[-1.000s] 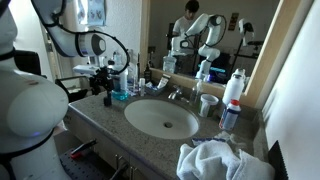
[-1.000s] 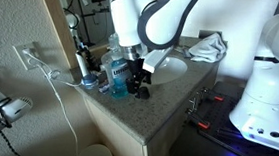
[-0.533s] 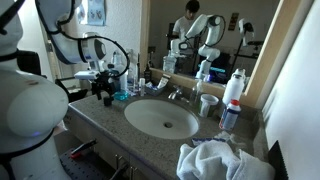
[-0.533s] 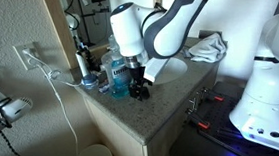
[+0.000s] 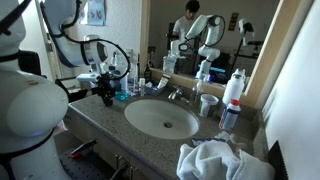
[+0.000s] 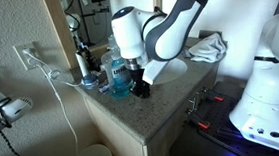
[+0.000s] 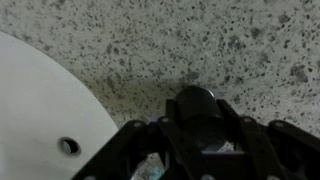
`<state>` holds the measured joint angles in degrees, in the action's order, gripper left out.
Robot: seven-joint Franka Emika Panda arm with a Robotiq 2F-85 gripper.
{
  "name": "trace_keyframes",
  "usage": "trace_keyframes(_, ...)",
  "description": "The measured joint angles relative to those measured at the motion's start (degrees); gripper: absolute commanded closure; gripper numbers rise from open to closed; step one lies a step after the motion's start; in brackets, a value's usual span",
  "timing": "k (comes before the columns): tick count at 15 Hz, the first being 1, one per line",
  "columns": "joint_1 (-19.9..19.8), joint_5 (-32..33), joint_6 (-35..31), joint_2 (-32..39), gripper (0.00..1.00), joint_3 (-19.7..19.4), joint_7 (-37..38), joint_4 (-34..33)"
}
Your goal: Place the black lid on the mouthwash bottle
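Jaws of the gripper point(image 7: 196, 118) are closing around the black lid point(image 7: 195, 100), down at the speckled counter point(image 7: 250, 40) beside the white sink point(image 7: 40, 105). In an exterior view the mouthwash bottle point(image 6: 117, 78) stands upright just beside the gripper point(image 6: 138, 88)

I count one worktop point(image 5: 100, 122), one sink basin point(image 5: 160, 118), one faucet point(image 5: 178, 93) and one wall mirror point(image 5: 240, 30). There is one mouthwash bottle point(image 6: 116, 76), one white bottle with a red top point(image 5: 235, 92), one white cup point(image 5: 208, 104), one heap of white cloth point(image 5: 215, 160) and one black lid point(image 7: 195, 104).
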<state>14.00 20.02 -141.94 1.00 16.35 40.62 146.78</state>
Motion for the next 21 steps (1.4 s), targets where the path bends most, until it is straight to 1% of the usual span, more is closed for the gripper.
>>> trace_keyframes(6, 0.08, -0.10, -1.71, -0.06, 0.80, -0.01, 0.03, -0.35)
trace_keyframes(9, 0.13, -4.29, -1.39, -1.41, 0.80, 0.00, -3.42, -0.81)
trace_keyframes(10, 0.13, -6.17, -0.33, -2.43, 0.80, 0.00, -5.13, -0.88)
trace_keyframes(13, 0.11, -11.65, 6.25, -7.51, 0.80, 0.00, -10.27, -1.24)
trace_keyframes(16, 0.02, -15.31, 13.40, -14.00, 0.80, -0.49, -14.51, -1.96)
trace_keyframes(21, -0.46, -16.37, 22.20, -23.41, 0.80, -2.94, -21.29, -5.44)
